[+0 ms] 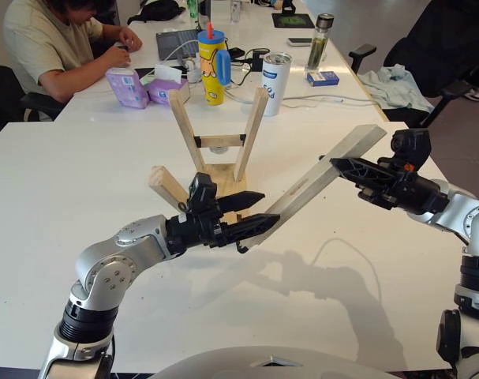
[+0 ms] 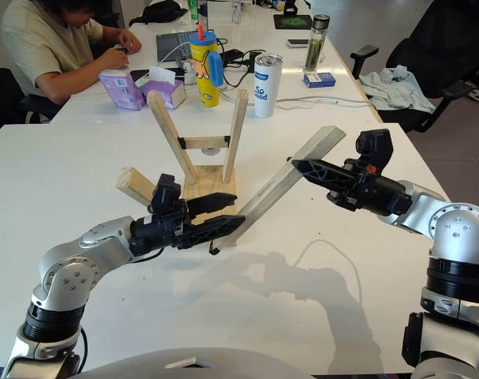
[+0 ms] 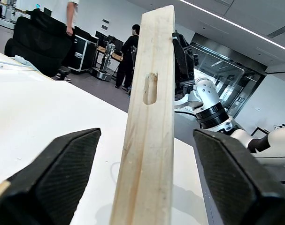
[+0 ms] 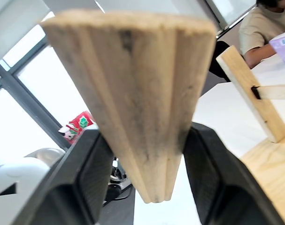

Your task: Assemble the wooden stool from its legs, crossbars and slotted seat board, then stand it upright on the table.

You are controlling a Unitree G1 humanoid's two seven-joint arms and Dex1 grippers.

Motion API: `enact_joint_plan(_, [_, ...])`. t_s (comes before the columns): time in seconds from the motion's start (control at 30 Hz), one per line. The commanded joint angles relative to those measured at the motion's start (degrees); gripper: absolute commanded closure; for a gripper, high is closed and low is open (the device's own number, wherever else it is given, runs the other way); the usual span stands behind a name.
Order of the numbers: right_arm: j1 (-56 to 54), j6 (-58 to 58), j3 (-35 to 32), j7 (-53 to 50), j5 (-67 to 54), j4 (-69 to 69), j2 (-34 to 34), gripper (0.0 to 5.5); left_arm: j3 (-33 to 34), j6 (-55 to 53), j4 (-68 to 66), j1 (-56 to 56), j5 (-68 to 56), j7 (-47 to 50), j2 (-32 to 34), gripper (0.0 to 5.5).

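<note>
On the desk (image 1: pixel 65 197), right jaws clench a leg (image 1: pixel 306 189); left jaws gape around it. Next, probably: slot it into the seat (image 1: pixel 223 174) at its near right corner.

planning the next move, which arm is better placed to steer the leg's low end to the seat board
Left, probably. The left gripper stands open around the lower end of the leg, beside the seat board; the right gripper is shut on its raised far end.
</note>
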State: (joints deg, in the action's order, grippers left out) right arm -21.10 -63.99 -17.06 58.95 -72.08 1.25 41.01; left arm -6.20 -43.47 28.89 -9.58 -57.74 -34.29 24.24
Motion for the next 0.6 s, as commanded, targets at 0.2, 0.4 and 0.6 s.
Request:
enact_joint_plan(0.2, [-2.6, 14.5, 2.1, 2.1, 15.4, -3.3, -0.1, 3.38, -11.7, 6.5, 1.2, 10.5, 21.4, -3.3, 8.2, 1.76])
enact_joint_plan(0.4, [-4.4, 14.5, 3.2, 6.8, 15.7, -5.4, -0.8, 3.38, -15.1, 13.6, -6.1, 8.6, 34.8, -2.0, 8.1, 1.76])
enact_joint_plan(0.6, [-9.1, 19.1, 8.0, 11.9, 21.0, -9.7, -3.0, 3.39, -18.6, 17.5, -10.9, 6.8, 42.8, -4.5, 8.3, 1.76])
